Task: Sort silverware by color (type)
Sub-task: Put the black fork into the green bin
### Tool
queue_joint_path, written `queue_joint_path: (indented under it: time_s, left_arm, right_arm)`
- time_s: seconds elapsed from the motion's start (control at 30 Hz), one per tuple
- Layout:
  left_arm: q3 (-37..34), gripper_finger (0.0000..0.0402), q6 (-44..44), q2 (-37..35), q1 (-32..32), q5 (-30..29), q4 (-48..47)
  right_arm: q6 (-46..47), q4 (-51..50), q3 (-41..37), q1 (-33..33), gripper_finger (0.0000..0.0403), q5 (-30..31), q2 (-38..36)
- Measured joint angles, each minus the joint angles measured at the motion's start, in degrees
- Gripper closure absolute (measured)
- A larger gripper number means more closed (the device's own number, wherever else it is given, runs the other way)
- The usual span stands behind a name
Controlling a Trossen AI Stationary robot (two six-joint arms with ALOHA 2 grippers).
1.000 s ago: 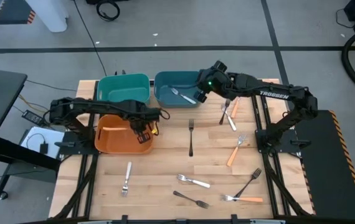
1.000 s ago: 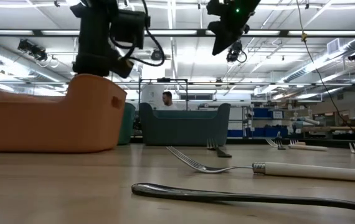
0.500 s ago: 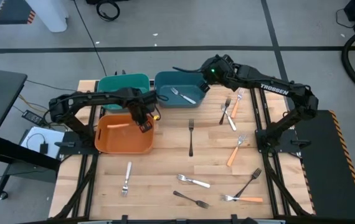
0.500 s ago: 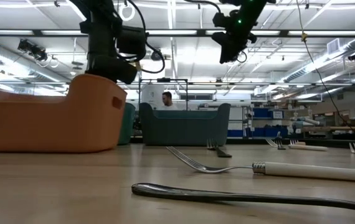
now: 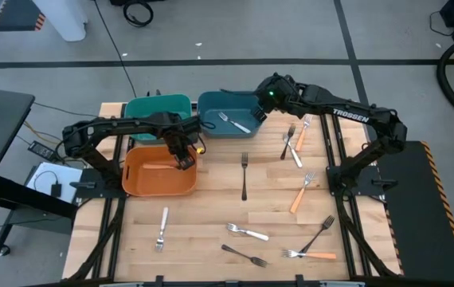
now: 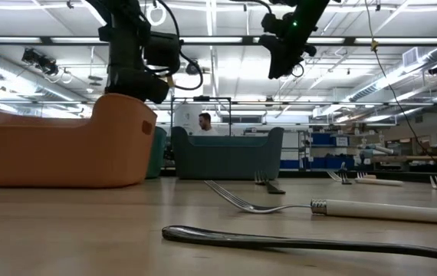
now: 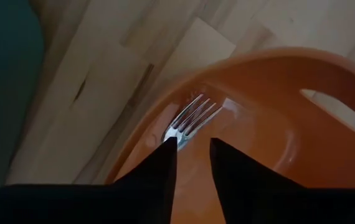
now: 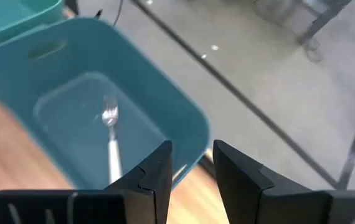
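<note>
Now the orange bin [image 5: 157, 182] and blue bin [image 5: 225, 106] each hold one fork beneath spread grippers.

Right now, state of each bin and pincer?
Orange bin: holds one fork.
Blue bin: holds one silver fork.
Green bin: contents not visible.
Left pincer: open, over the orange bin, nothing held.
Right pincer: open, over the blue bin's edge, nothing held.

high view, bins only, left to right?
Orange bin → green bin → blue bin. The orange and green bins overlap in span; the orange one starts slightly further left.
</note>
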Motion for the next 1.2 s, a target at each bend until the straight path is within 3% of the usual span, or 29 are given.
queue_joint_path:
  time_s: [0.17, 0.37, 0.7, 0.97, 1.2]
  left_arm:
    - [1.08, 0.0296, -1.47, -0.84, 0.04, 0.00, -0.33]
    - [6.91, 0.0296, -1.54, -2.48, -0.80, -0.06, -1.90]
    - [17.82, 0.0296, -0.84, -3.39, -4.05, -0.04, -4.34]
    - [20.94, 0.0296, -0.82, -3.36, -5.77, -0.11, -4.12]
    - [20.96, 0.0296, 2.32, -3.34, -7.59, -0.14, -6.15]
  right_arm:
    - [5.72, -7.79, 0.00, 0.32, 0.0279, -0.43, 0.00]
    - [17.50, -18.75, -1.14, 0.58, 0.0279, -10.59, -0.07]
    - [18.88, -16.94, -10.62, 7.12, 0.0279, -22.29, -0.04]
    - [19.31, -8.22, -11.61, 16.71, 0.0279, -19.66, -0.02]
    - [26.63, -13.60, -11.61, 23.43, 0.0279, -20.52, -0.02]
